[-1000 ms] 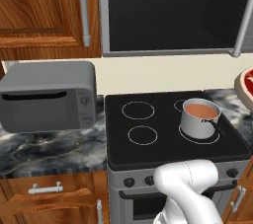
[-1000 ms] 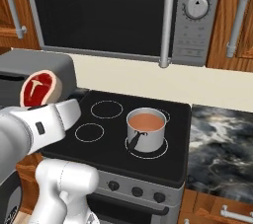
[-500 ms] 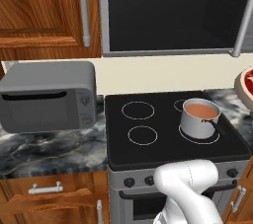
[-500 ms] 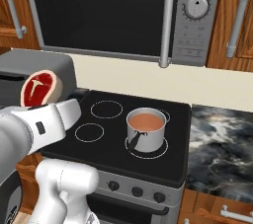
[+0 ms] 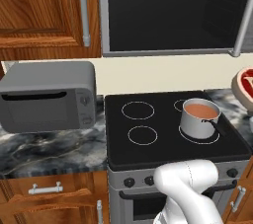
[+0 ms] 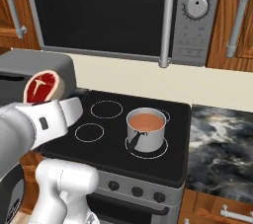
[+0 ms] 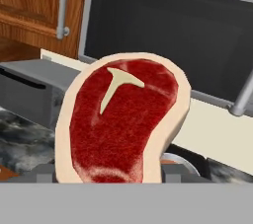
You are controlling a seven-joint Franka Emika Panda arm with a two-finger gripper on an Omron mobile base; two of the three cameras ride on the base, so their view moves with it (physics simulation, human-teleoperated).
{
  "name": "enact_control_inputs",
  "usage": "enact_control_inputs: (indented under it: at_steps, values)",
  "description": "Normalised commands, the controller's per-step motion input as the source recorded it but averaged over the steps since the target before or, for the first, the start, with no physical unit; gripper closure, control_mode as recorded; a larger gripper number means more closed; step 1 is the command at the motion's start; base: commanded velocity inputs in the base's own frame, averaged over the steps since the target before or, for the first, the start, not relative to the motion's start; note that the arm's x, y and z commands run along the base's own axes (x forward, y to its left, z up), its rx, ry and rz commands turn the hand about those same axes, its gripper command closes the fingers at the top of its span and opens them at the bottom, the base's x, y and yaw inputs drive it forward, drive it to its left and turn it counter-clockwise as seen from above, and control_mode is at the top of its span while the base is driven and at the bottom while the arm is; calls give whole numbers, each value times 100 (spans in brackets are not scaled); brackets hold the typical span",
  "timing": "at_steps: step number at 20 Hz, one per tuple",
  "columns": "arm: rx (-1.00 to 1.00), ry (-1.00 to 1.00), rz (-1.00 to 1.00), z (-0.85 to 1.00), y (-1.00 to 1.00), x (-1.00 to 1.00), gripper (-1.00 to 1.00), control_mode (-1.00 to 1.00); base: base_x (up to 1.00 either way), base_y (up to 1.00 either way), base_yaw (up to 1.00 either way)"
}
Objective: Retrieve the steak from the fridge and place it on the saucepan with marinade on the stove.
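The steak, a flat red oval with a pale rim and a white T-shaped bone mark, stands on edge in my gripper, which is shut on its lower part. The steak hangs in the air, in front of the middle of the stove and well above the cooktop. It also shows at the right edge of the left base view. The steel saucepan sits on the front right burner, holding orange-red marinade. The fridge is out of view.
A grey toaster oven stands on the marble counter left of the stove. A microwave hangs above the cooktop, between wooden cabinets. More marble counter lies to the stove's right.
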Motion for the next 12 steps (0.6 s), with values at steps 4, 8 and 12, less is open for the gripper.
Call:
enact_control_inputs:
  at_steps: [4,8,12]
  values:
    - [0,15,0,-1,-15,0,100,-100,0,0,0]
    - [0,14,0,-8,-28,0,100,-100,0,0,0]
    - [0,13,0,-10,-34,0,100,-100,0,0,0]
